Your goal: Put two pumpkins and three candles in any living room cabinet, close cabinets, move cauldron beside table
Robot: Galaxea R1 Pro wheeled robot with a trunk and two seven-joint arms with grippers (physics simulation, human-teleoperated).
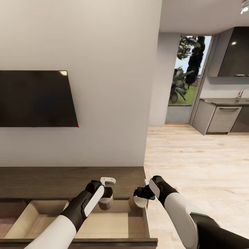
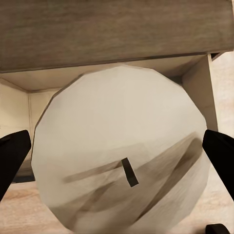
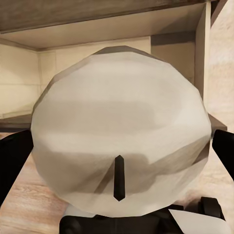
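Both arms reach down over the open drawer [image 1: 45, 216] of the cabinet [image 1: 52, 180], and each tool holds a candle. The left tool [image 1: 105, 197] is closed on the left candle [image 2: 122, 151], with a dark finger [image 2: 12, 156] pressed on each side of it. The right tool [image 1: 140, 200] grips the right candle [image 3: 122, 126] the same way. Both candles sit wick up, and they hang over the right end of the drawer, near its far wall. To do this step well, I think each arm should go down slowly until its candle is close to the drawer floor, and then let go. The two candles are near each other, so one should go down first, a bit apart from the other, so they do not bump or tip. The right candle is close to the drawer's right wall [image 1: 147, 221], so it should stay clear of that edge. The part of the drawer I can see looks pale and bare; the arms hide some of it. Past the drawer is the dark cabinet top, then the wall with a TV [image 1: 36, 98]. Far off on the right is the kitchen [image 1: 221, 117].
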